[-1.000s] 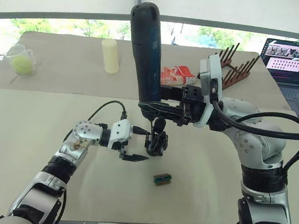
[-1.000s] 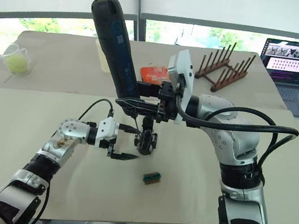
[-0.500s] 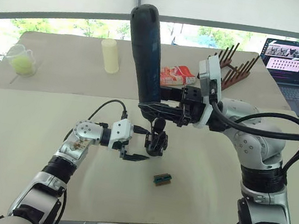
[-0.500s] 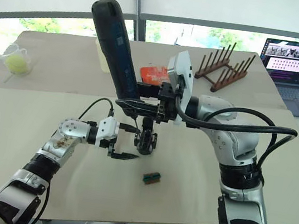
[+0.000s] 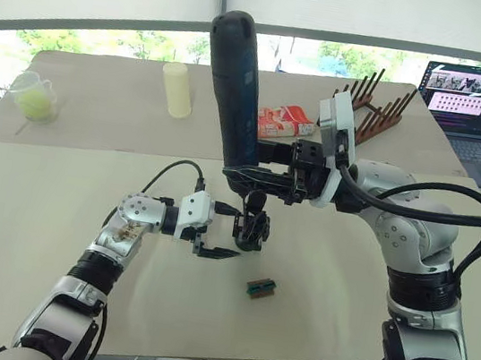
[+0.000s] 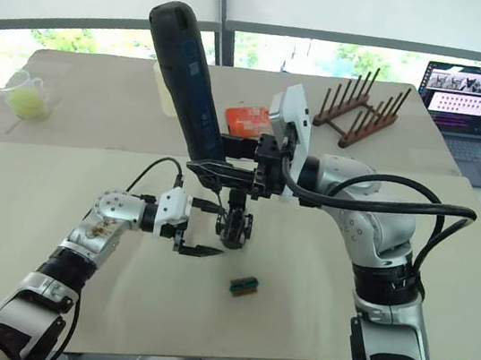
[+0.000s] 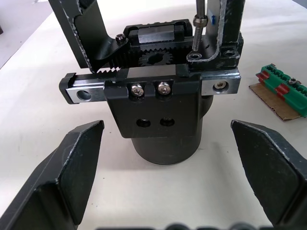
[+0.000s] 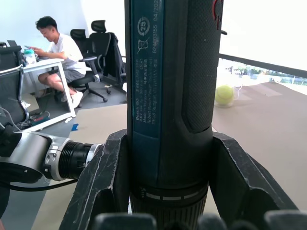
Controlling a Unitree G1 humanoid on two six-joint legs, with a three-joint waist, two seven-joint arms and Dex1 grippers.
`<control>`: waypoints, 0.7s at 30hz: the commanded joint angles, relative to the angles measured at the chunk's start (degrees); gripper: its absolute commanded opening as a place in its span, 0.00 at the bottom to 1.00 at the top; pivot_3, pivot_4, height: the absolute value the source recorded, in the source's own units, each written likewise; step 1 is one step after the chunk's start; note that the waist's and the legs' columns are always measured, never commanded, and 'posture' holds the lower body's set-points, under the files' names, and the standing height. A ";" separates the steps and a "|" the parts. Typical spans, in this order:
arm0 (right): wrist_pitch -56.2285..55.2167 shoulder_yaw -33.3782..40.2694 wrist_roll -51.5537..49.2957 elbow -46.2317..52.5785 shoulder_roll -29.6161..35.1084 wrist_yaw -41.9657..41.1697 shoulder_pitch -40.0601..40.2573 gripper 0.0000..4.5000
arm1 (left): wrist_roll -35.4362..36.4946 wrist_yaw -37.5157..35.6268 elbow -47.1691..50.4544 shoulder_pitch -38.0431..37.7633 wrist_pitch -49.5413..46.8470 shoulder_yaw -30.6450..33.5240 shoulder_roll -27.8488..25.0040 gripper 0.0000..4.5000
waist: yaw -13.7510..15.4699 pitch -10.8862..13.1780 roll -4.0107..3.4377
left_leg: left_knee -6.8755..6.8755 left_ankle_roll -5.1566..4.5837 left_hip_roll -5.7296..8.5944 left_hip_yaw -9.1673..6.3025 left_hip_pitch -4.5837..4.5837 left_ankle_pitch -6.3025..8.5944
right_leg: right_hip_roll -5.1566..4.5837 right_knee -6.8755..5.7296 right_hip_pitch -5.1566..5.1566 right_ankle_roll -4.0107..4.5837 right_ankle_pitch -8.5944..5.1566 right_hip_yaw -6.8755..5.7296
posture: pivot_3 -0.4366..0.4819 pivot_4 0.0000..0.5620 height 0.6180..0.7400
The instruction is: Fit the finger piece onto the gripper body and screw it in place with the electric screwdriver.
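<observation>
The gripper body [image 7: 158,110] stands on its round dark base in the middle of the table [image 5: 29,203]. Its toothed rack and silver rail face my left wrist camera. The finger piece [image 7: 232,28] sits upright on one end of that rail. My right gripper [image 5: 257,177] is shut on the electric screwdriver [image 5: 236,89], which it holds nearly upright over the body. The thin metal bit [image 7: 197,28] comes down onto a screw beside the finger piece. My left gripper [image 7: 168,167] is open, with a finger on either side of the round base, not touching it.
A small green-brown block [image 5: 261,287] lies just in front of the gripper body. At the back stand a yellow cylinder [image 5: 177,89], a red-and-white packet [image 5: 281,120], a wooden rack [image 5: 378,106], a laptop [image 5: 470,97] and a cup holding a tennis ball [image 5: 35,98]. A person [image 8: 57,52] sits at a desk beyond.
</observation>
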State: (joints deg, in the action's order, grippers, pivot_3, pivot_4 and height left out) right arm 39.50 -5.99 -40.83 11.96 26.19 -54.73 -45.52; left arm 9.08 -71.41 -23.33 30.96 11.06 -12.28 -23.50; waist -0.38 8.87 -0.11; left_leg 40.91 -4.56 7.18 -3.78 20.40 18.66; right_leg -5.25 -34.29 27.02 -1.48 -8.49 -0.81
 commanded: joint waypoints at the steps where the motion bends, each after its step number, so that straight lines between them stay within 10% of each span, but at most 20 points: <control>1: -1.63 1.19 -0.21 2.08 -0.31 -0.65 -0.56 0.42 | 0.43 0.13 1.91 0.93 -0.13 0.28 -0.11 1.00 | 0.00 0.00 0.00 | 0.00 0.00 0.00 0.00 0.00 0.00 | 0.00 0.00 0.00 0.00 0.00 0.00 | 0.48 0.27 1.00; 21: -1.64 0.78 0.29 1.65 -0.38 -1.36 0.34 0.42 | 0.48 0.57 1.96 0.88 -0.16 0.49 -0.21 1.00 | -0.01 0.00 0.00 | 0.00 0.00 0.00 0.00 -0.01 0.00 | 0.00 0.00 -0.01 0.00 0.00 0.00 | 0.48 0.27 1.00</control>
State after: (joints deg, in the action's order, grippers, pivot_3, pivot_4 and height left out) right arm 39.45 -6.08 -40.47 11.95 25.93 -55.07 -44.77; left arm 9.08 -70.97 -23.22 30.96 10.92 -12.27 -23.51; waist -0.39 8.87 -0.10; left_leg 40.91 -4.56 7.18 -3.78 20.39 18.66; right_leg -5.24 -34.29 27.01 -1.48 -8.49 -0.81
